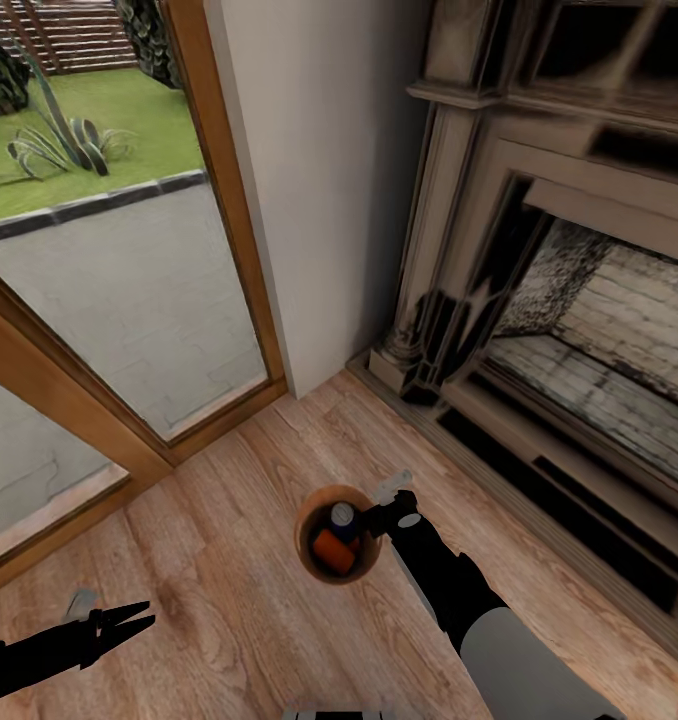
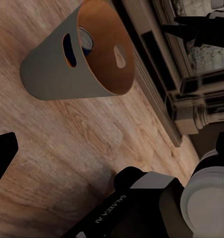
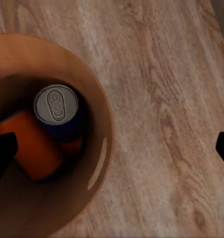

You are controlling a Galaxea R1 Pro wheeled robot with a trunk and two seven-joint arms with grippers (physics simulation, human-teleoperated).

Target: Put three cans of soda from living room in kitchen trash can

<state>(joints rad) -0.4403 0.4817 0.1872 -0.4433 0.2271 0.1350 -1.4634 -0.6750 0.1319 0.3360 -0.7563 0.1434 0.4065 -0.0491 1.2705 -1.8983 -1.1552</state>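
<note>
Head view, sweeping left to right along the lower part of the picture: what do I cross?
Left gripper → trash can holding an orange can and the blue can → right gripper at its far rim → fireplace.

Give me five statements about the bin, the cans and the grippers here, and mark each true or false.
1. The bin stands on the wood floor near the fireplace. True.
2. The blue can lies on the floor beside the bin. False: it stands inside the bin.
3. An orange can is in the bin. True.
4. The right gripper holds a can. False: its fingers are apart and hold nothing.
5. The left gripper grips the bin's rim. False: it is well clear of the bin.
</note>
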